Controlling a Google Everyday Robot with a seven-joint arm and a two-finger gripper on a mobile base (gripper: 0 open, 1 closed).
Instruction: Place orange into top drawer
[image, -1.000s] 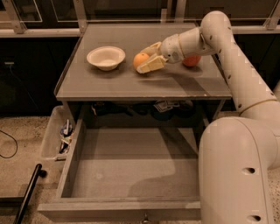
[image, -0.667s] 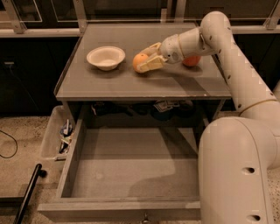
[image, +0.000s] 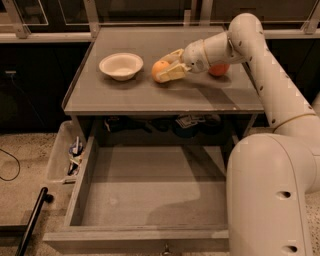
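The orange (image: 157, 67) sits on the grey table top (image: 150, 97), right of the bowl. My gripper (image: 161, 69) reaches in from the right and its two pale fingers (image: 172, 73) close on the orange from the far and near sides. The orange still rests on the table. The top drawer (image: 82, 186) stands pulled wide open below the table, with its flat bottom bare and a small knob at the front edge.
A white bowl (image: 121, 65) stands left of the orange. A redder apple (image: 219, 69) lies behind my wrist. A clear plastic bin (image: 64, 156) of clutter hangs left of the drawer. A black pole (image: 31, 223) lies on the floor. My arm fills the right side.
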